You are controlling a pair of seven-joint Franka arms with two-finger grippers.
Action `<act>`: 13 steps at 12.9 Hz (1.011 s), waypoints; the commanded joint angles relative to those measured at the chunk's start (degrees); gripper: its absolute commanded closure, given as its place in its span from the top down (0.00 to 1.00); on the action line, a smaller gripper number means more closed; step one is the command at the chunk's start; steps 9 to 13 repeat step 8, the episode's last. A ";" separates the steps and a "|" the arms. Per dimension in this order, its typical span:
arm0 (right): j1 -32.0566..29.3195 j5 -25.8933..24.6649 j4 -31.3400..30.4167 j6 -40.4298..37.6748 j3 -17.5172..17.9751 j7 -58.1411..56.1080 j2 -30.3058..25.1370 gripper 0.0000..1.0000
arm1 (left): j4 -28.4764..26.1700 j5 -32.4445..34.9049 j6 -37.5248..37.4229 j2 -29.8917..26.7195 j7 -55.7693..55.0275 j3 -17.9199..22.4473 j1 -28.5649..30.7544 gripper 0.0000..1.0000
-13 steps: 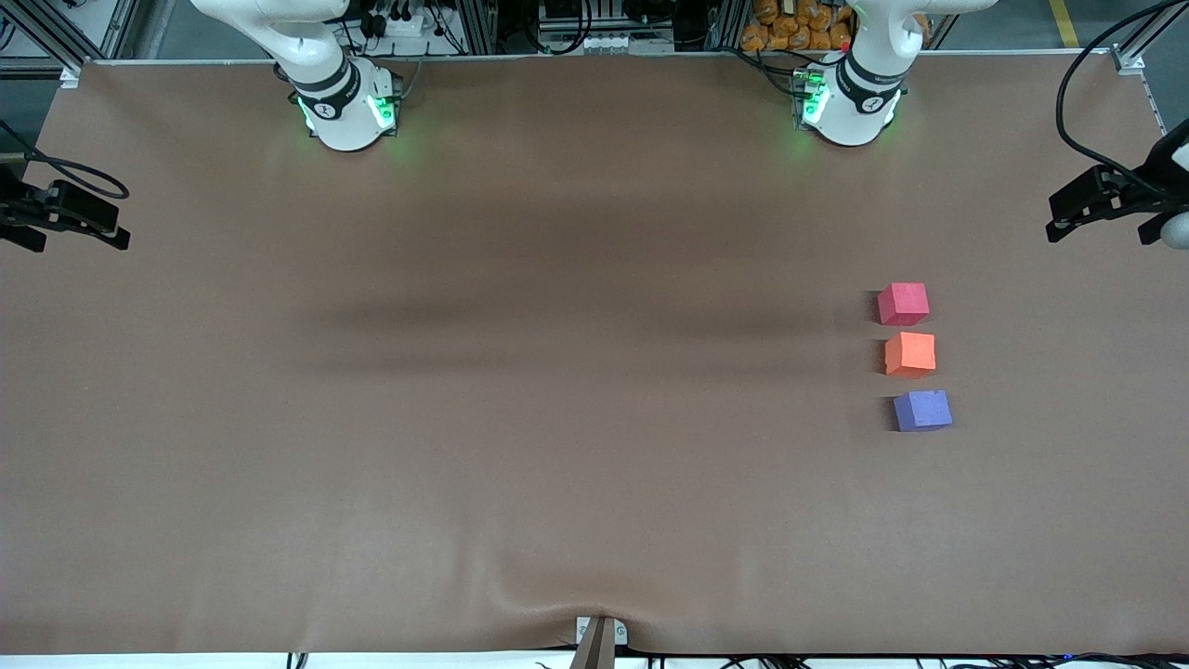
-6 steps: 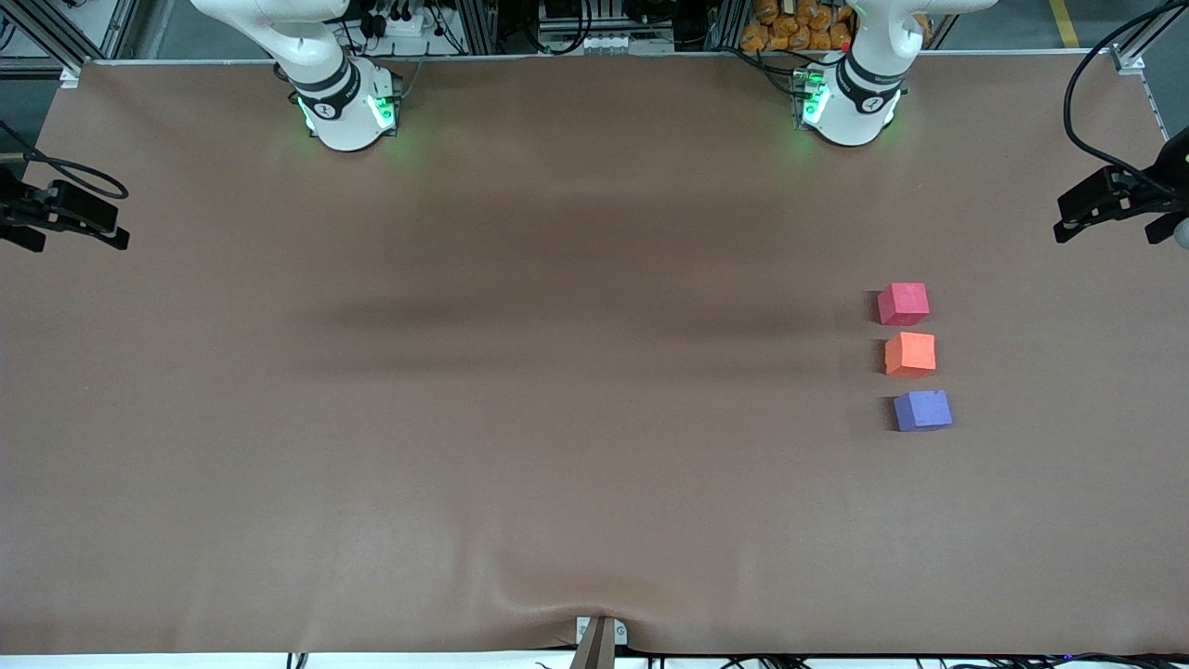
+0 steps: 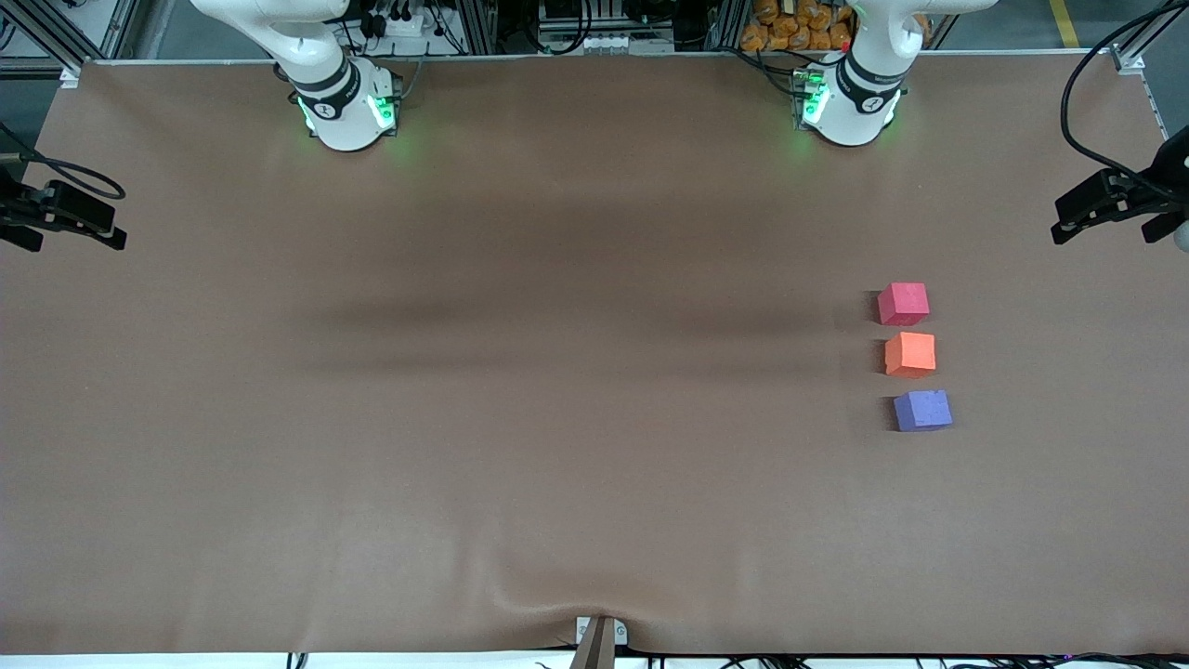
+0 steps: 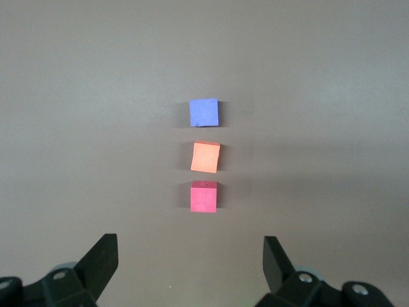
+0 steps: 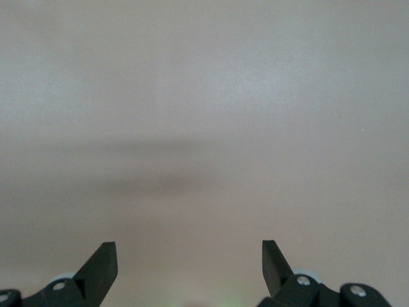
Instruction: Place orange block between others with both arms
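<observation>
Three small cubes lie in a row toward the left arm's end of the table. The pinkish-red one (image 3: 903, 304) is farthest from the front camera. The orange block (image 3: 909, 354) lies in the middle, a small gap on each side. The purple-blue one (image 3: 922, 410) is nearest the camera. The left wrist view shows the orange block (image 4: 206, 157) between the pinkish-red cube (image 4: 204, 196) and the purple-blue cube (image 4: 204, 113). My left gripper (image 4: 190, 249) hangs open high above bare table, short of the pinkish-red cube. My right gripper (image 5: 190, 252) is open and empty over bare table.
The brown table cover (image 3: 520, 437) has a raised wrinkle at its front edge by a bracket (image 3: 599, 636). The two green-lit arm bases (image 3: 346, 107) (image 3: 850, 102) stand along the table's edge farthest from the front camera. Both hands show as black shapes at the front view's side edges.
The three cubes have not moved. The black hand shapes at the front view's side edges have shifted only slightly. Both grippers stay open.
</observation>
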 commanded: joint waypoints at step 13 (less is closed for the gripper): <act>-0.10 -0.73 0.73 -0.52 -0.03 0.77 0.09 1.00 | -0.29 -0.82 0.04 -0.03 -1.37 -0.11 -0.57 1.00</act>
